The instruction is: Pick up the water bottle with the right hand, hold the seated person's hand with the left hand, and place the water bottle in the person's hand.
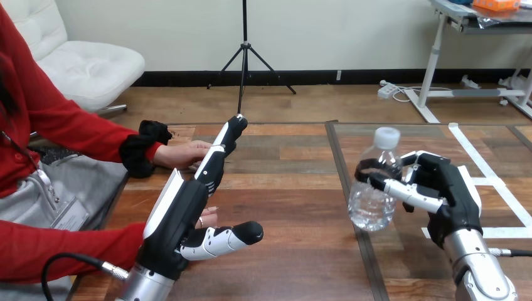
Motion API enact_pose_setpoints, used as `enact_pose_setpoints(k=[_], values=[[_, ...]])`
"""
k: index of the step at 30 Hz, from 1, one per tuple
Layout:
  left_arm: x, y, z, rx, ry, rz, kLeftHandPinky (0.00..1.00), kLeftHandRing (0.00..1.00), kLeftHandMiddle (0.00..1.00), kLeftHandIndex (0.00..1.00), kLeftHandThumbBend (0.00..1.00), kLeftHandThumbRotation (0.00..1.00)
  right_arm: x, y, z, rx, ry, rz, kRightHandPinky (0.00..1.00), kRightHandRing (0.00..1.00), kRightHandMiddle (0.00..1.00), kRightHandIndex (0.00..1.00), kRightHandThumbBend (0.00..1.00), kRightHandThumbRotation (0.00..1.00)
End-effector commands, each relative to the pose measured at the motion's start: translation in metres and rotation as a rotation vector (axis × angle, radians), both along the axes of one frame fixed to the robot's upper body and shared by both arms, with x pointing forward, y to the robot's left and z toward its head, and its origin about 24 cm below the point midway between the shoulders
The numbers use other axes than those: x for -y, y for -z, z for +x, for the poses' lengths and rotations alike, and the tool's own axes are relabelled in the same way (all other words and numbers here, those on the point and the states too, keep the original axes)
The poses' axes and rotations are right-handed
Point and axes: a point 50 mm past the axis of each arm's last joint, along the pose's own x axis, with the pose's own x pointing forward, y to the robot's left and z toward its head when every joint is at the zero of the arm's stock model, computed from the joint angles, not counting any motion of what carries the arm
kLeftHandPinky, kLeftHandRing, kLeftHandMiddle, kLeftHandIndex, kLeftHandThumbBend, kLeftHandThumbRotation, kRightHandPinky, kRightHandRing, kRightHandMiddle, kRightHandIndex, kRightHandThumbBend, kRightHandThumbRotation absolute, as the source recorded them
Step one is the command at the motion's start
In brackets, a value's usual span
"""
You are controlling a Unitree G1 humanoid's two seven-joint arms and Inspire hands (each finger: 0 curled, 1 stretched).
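Nearest me, well to the left of the clear plastic water bottle with its white cap (374, 194), the robot's left hand (179, 210) stood edge-up over the brown wooden table (295, 188). Its fingers were straight, its thumb stuck out sideways, and it gripped nothing. Fingertips of the person's nearer hand (208, 218) peeped out from behind its palm, on the side facing the bottle. I could not tell whether the two touched, but no robot finger curled round it.

Hard against the bottle's right side was the robot's right hand (448, 194), fingers and thumb wrapped round the bottle's upper body just below the neck. The bottle stood near upright; I could not make out whether its base was clear of the wood. Farther off, up and to the left of the bottle, the person's other hand (185, 153) rested on the table beside the left hand's fingertips.

I judged the pick-up done and the holding step in hand. Next, the left hand's fingers would need to stay open. Meanwhile the bottle should travel left across the gap into it.
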Motion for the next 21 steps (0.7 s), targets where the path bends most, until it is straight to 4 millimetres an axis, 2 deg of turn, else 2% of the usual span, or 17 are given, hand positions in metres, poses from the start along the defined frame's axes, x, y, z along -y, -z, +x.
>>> enact_pose_setpoints(k=[1, 11, 21], values=[[-0.003, -0.017, 0.014, 0.084, -0.023, 0.007, 0.98, 1.00, 1.00, 1.00, 1.00, 0.74, -0.006, -0.032, 0.013, 0.147, -0.053, -0.069, 0.00, 0.04, 0.07, 0.06, 0.49, 0.00], [-0.012, -0.021, 0.014, 0.120, -0.039, 0.036, 1.00, 1.00, 1.00, 1.00, 1.00, 0.71, -0.011, -0.035, 0.007, 0.152, -0.075, -0.148, 0.00, 0.04, 0.08, 0.06, 0.52, 0.00], [-0.025, -0.032, 0.012, 0.212, -0.082, 0.105, 1.00, 1.00, 1.00, 1.00, 1.00, 0.68, -0.015, -0.037, 0.001, 0.157, -0.107, -0.149, 0.00, 0.04, 0.07, 0.05, 0.49, 0.00]])
